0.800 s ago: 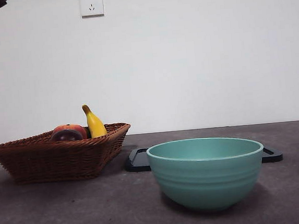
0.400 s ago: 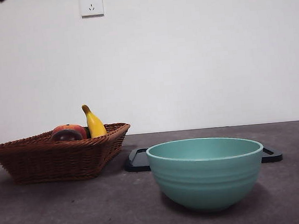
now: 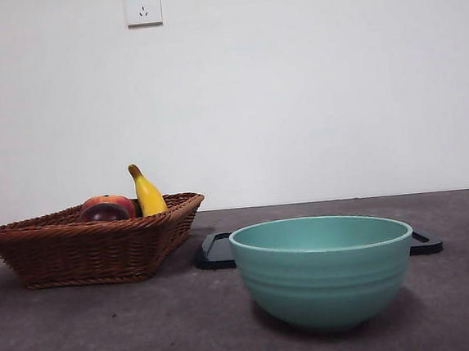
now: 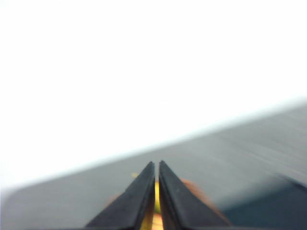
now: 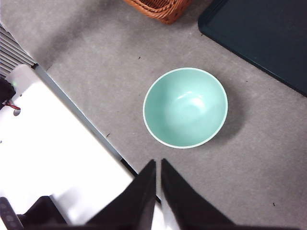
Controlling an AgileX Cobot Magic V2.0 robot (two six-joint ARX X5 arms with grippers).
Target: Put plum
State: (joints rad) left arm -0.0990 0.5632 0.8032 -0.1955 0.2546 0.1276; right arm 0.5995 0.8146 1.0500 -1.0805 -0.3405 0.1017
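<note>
The dark maroon plum [image 3: 103, 212] lies in the brown wicker basket [image 3: 93, 247] at the left of the front view, in front of a red-orange fruit [image 3: 109, 201] and beside a yellow banana [image 3: 147, 193]. A teal bowl [image 3: 323, 268] stands empty at the front right; it also shows in the right wrist view [image 5: 185, 107]. My left gripper [image 4: 157, 165] is shut and empty, high up, with blurred yellow and orange behind its jaws. My right gripper [image 5: 158, 163] is shut and empty, high above the table near the bowl. Neither gripper shows in the front view.
A dark flat tray [image 3: 218, 251] lies behind the bowl, also in the right wrist view [image 5: 268, 33]. The basket's corner [image 5: 160, 7] shows there too. A white robot base [image 5: 53, 148] borders the table's edge. A wall socket [image 3: 143, 5] is on the back wall.
The black tip of an arm at the top left corner of the front view has risen out of the picture. The fruit, basket and bowl have not moved.
</note>
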